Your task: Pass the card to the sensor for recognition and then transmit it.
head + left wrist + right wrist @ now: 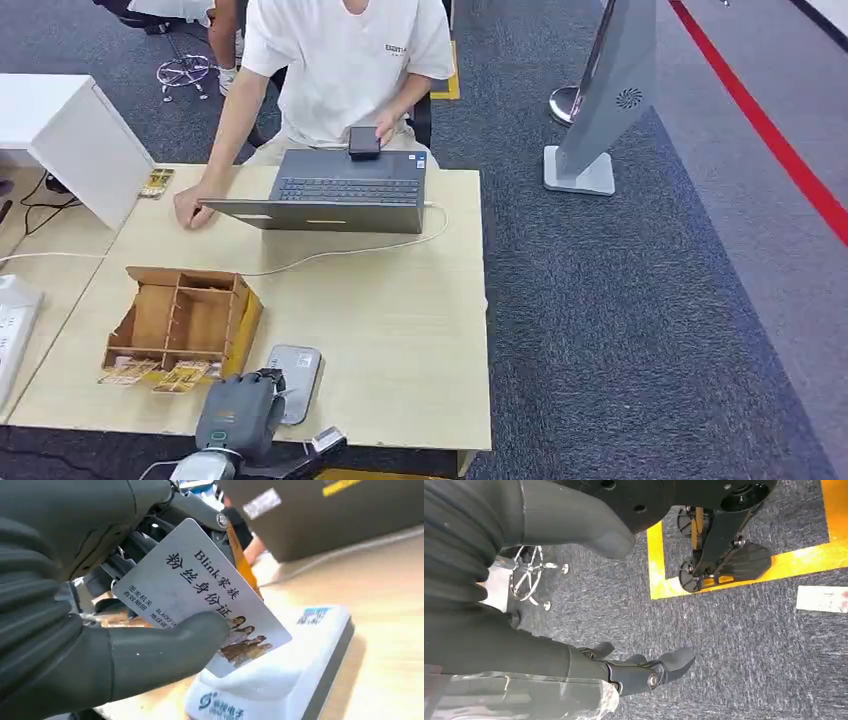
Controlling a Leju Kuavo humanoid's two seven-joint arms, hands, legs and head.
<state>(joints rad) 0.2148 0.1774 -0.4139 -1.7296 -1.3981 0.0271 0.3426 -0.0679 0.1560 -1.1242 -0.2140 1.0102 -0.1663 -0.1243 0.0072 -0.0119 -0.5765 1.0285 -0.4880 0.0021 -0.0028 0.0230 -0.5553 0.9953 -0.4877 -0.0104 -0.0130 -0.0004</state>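
Card over the sensor, at six o'clock on the table

Our left hand [100, 630] pinches the card [200, 600] just above the white sensor [280, 680]; whether they touch, we cannot tell. Once it is recognised, we judge the handover toward the person [345, 60] at twelve comes next. Our right hand [639, 670] hangs released.

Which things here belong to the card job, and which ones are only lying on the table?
For the job:
- card, held by the left robot hand
- sensor, on the table beside that hand

Only lying about:
- wooden box
- laptop, used by a person
- white cable
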